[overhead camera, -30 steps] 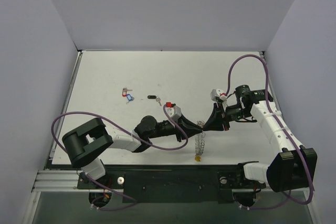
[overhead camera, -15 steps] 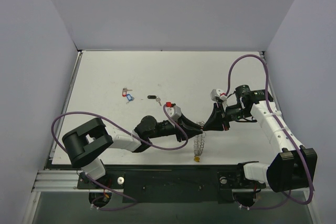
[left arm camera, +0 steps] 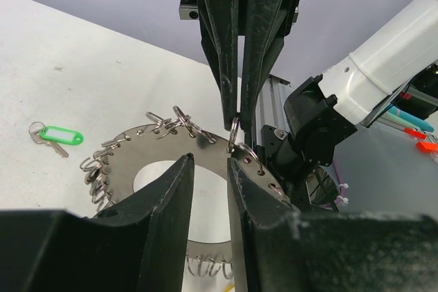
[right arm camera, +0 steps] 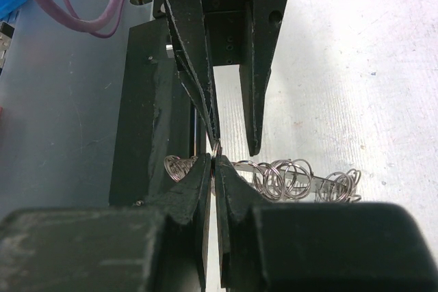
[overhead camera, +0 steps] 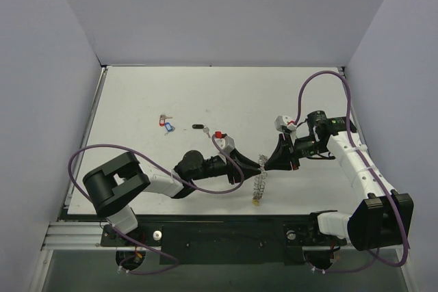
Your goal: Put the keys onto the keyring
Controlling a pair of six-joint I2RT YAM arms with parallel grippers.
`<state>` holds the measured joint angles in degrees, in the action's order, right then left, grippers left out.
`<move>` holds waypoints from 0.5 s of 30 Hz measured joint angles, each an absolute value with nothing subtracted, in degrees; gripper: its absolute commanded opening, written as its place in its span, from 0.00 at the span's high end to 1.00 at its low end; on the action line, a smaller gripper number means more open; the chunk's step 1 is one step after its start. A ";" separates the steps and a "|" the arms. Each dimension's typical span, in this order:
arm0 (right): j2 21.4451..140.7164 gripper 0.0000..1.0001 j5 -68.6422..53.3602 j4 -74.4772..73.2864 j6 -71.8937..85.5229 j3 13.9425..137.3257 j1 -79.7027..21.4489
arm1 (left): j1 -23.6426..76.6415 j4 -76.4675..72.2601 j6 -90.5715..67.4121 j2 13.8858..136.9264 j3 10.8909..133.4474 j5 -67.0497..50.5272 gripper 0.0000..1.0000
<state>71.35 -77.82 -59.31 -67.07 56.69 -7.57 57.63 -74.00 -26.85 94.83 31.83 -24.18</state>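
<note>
At about 5 o'clock from the middle of the surface (overhead camera: 205, 94), the keyring (overhead camera: 259, 181) hangs edge-on between the two arms, a yellow-tagged key (overhead camera: 256, 204) dangling at the bottom. The right fingers (left arm camera: 222, 66) are pressed together on one small loop (left arm camera: 235, 130) at the ring's rim and carry it. The left fingers (left arm camera: 171, 203) stand apart on either side of that rim, with a gap showing and nothing visibly clamped.

Only the yellow-tagged key can be seen on the loops; the others look bare. The other keys lie loose on the surface. The red and blue tagged keys (overhead camera: 165, 125) are at about 10 o'clock from the ring and well apart from it, with the black-headed key (overhead camera: 198, 127) just to their 3 o'clock. The green-tagged key (left arm camera: 58, 135) shows only in the left wrist view, off to the ring's 9 o'clock.

By this showing the ring is presented and a loop is held ready, but every key except the yellow-tagged one is yet to be fetched and threaded on.
</note>
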 measured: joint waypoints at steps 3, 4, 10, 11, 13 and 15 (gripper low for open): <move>71.35 1.00 -77.82 -59.31 -67.07 56.69 -7.57 | 57.58 -74.02 -27.16 95.00 31.83 -24.21 0.66; 71.35 1.00 -77.82 -59.31 -67.07 56.69 -7.57 | 57.58 -74.04 -27.33 95.07 31.83 -24.23 0.66; 71.35 1.00 -77.82 -59.33 -67.07 56.69 -7.57 | 57.58 -74.00 -28.18 95.72 31.83 -24.58 0.66; 71.35 1.00 -77.82 -59.31 -67.07 56.69 -7.57 | 57.58 -74.02 -28.25 95.74 31.83 -24.73 0.66; 71.35 1.00 -77.82 -59.31 -67.07 56.69 -7.57 | 57.58 -74.02 -28.34 95.74 31.83 -24.93 0.66; 71.35 1.00 -77.82 -59.31 -67.07 56.69 -7.57 | 57.58 -74.02 -28.38 95.74 31.83 -25.12 0.66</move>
<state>71.35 -77.82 -59.31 -67.07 56.69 -7.57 57.58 -74.02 -28.38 95.74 31.83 -25.12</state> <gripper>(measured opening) 0.006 0.343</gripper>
